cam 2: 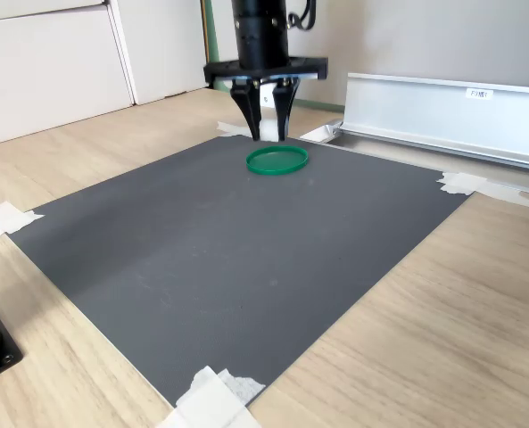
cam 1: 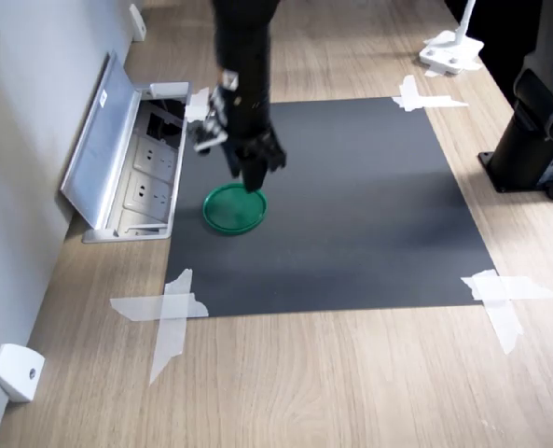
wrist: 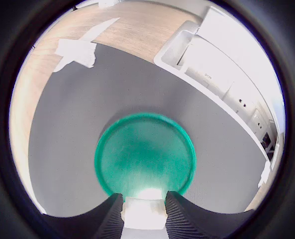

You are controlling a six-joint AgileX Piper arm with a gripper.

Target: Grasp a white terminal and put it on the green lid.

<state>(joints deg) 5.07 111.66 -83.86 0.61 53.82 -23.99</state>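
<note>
The green lid (cam 1: 234, 209) (cam 2: 277, 160) lies flat on the black mat, near the edge by the socket box. My gripper (cam 1: 255, 182) (cam 2: 267, 134) hangs straight down just above the lid's far rim. In the wrist view the two dark fingers (wrist: 110, 216) are shut on the white terminal (wrist: 143, 213), a small white block held between them. The lid (wrist: 145, 152) fills the middle of that view right beyond the fingertips. The terminal is too small to make out in the first exterior view.
The black mat (cam 1: 351, 205) is taped to the wooden table with white strips (cam 1: 169, 313) at its corners. An open socket box with a raised metal flap (cam 1: 103, 140) (cam 2: 442, 102) stands beside the lid. A black stand (cam 1: 537, 121), a white base (cam 1: 451, 49) and a white wedge box (cam 1: 17, 371) sit off the mat.
</note>
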